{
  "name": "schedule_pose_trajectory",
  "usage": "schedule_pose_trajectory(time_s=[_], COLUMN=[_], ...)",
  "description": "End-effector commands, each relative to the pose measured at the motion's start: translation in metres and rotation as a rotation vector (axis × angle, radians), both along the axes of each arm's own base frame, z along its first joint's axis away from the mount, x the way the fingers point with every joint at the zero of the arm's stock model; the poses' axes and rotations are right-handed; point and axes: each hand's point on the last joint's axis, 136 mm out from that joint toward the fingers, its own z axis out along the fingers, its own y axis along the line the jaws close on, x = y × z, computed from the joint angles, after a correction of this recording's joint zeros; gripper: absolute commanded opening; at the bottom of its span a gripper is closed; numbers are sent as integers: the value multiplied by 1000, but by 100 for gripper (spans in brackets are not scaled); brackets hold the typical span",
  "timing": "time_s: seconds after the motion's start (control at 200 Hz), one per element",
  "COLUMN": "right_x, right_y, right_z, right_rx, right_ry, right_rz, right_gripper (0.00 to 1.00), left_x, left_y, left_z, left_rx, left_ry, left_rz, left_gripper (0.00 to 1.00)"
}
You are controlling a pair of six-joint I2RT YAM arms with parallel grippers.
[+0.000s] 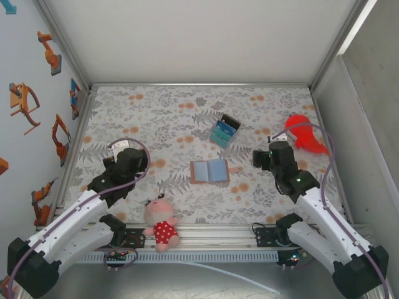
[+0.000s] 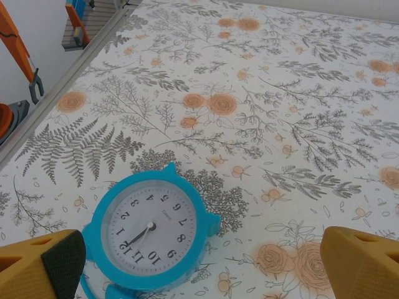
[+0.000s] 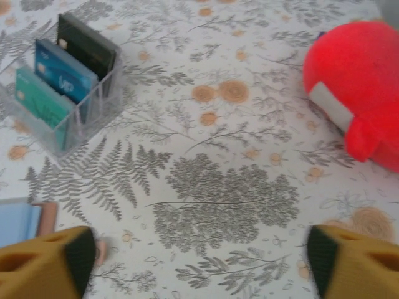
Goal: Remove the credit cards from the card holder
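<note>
The card holder [image 1: 210, 170] lies spread open like a book at the middle of the table, blue-grey inside up, its tan tab pointing right. Its corner [image 3: 19, 221] shows at the lower left of the right wrist view. Three credit cards [image 3: 62, 78], black, blue and teal, stand upright in a clear slotted rack [image 1: 224, 130] behind the holder. My right gripper [image 1: 260, 159] [image 3: 199, 261] hangs open just right of the holder, over bare cloth with nothing between its fingers. At the left, my left gripper [image 1: 124, 151] [image 2: 202, 261] is open above the table.
A blue alarm clock [image 2: 146, 230] lies face up just below the left gripper. A red plush [image 1: 304, 132] [image 3: 355, 87] sits at the right, close behind the right arm. A small doll in a red dress [image 1: 161, 221] lies at the near edge.
</note>
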Motion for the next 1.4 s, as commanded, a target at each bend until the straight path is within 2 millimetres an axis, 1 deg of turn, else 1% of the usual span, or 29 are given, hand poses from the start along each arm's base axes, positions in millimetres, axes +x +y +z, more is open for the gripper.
schedule_pose_trajectory(time_s=[0.0, 0.105, 0.265, 0.406, 0.496, 0.661, 0.836, 0.947, 1.087, 1.272, 1.327, 1.397], right_x=[-1, -4, -4, 3, 7, 13, 20, 24, 29, 34, 35, 36], right_y=[-26, -44, -68, -74, -76, -76, -81, -84, -91, -102, -104, -107], right_z=[8, 11, 15, 14, 10, 7, -1, -7, -17, -24, -24, -25], right_rx=[-10, -47, -115, -181, -208, -200, -197, -200, -181, -174, -166, -153], right_ry=[-71, -111, -186, -274, -332, -397, -360, -340, -321, -302, -306, -315], right_rz=[-150, -246, -381, -393, -397, -383, -394, -401, -415, -442, -447, -451], right_gripper=[100, 100, 100, 100, 100, 100, 100, 100, 100, 100, 100, 100], left_x=[2, 9, 24, 42, 53, 72, 89, 97, 100, 111, 114, 112], left_y=[10, 17, 37, 51, 60, 68, 63, 55, 49, 37, 37, 39], left_z=[2, 2, -1, -3, -8, -18, -24, -33, -42, -66, -66, -70], left_rx=[48, 87, 127, 144, 148, 171, 198, 177, 146, 148, 147, 118], left_ry=[-14, -31, -65, -119, -143, -178, -249, -224, -268, -211, -220, -204], left_rz=[15, 22, 65, 67, 60, 32, -19, -66, -91, -161, -162, -168], left_gripper=[97, 97, 97, 97, 97, 97, 97, 97, 97, 97, 97, 97])
